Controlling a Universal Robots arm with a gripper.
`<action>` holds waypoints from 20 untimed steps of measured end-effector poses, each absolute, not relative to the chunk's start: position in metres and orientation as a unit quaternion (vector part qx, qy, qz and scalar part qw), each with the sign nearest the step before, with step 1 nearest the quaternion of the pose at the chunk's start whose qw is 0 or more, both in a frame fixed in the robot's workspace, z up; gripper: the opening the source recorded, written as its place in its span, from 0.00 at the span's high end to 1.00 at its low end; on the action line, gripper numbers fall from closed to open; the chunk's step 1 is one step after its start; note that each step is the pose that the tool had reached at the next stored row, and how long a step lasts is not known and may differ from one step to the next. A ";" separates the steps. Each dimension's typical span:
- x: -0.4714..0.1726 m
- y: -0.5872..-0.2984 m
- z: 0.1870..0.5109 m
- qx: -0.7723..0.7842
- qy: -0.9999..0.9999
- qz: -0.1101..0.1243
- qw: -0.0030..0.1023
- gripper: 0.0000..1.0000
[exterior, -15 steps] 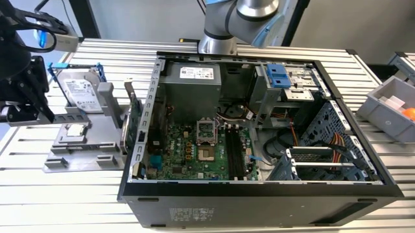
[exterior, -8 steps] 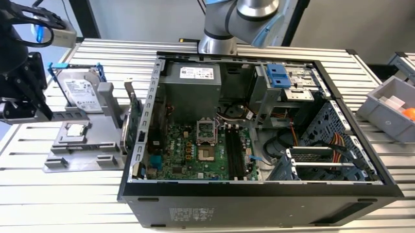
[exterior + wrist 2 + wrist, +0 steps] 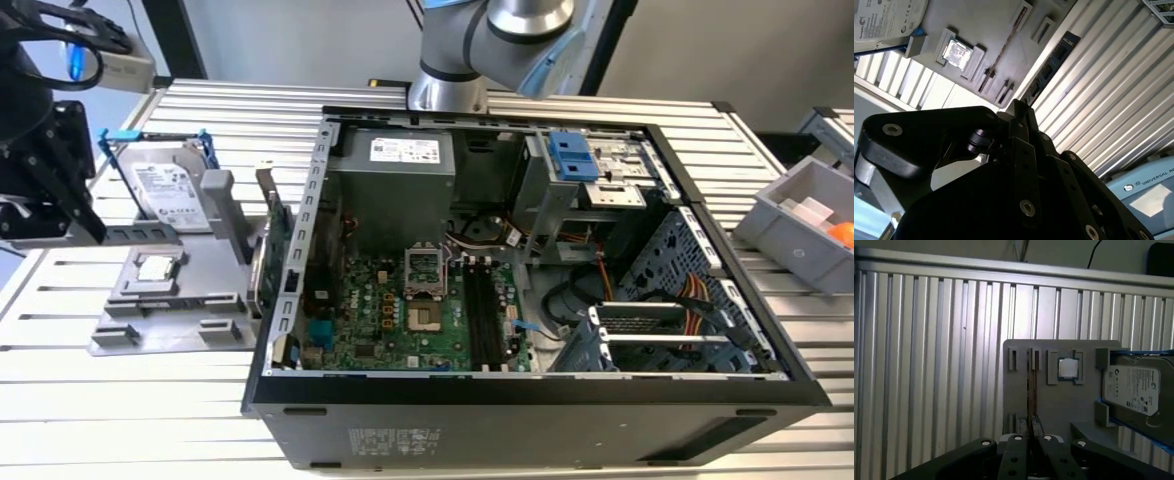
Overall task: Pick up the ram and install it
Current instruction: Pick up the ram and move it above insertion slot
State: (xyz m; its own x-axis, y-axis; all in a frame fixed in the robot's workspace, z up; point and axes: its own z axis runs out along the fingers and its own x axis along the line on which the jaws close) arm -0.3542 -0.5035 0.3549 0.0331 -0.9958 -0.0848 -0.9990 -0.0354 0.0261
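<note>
1. The ram [image 3: 1030, 385] is held in the gripper, clear of the gray holder [image 3: 1054, 407]. In the first wrist view it's edge-on, so it reads as one thin line. The processor chip [image 3: 1068, 368] sits in its pocket in the holder, and the hard drive [image 3: 1134, 385] in its blue frame is at the holder's far side.
2. The gripper [image 3: 1030, 429] hangs well above the table. It's closed on the stick.
3. In the exterior view the holder sits on the slatted table [image 3: 80, 400], to the exterior view's left of the open computer case [image 3: 534, 410]. The long black slots [image 3: 483, 310] on the motherboard [image 3: 387, 320] look bare, so I'd say nothing is installed yet.
4. Handling guess: very light, stiff along its length, but thin and brittle — bend or twist it and it could crack. I wouldn't squeeze the chips or the contact edge.
5. Where I'd hold it is across the two flat faces, along the free long edge near the middle, so it goes into the slot straight. There's not much to pinch — an off-centre grip could let it tilt or slip.
</note>
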 end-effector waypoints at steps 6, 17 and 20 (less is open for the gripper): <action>-0.354 -0.504 0.360 -0.702 0.711 0.039 0.021 1.00; -0.354 -0.504 0.373 -0.700 0.713 0.039 0.021 1.00; -0.354 -0.504 0.374 -0.700 0.713 0.039 0.021 1.00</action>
State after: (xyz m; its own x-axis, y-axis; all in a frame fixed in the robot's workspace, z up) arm -0.3543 -0.5035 0.3743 -0.0188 -0.9962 -0.0850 -0.9995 0.0166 0.0260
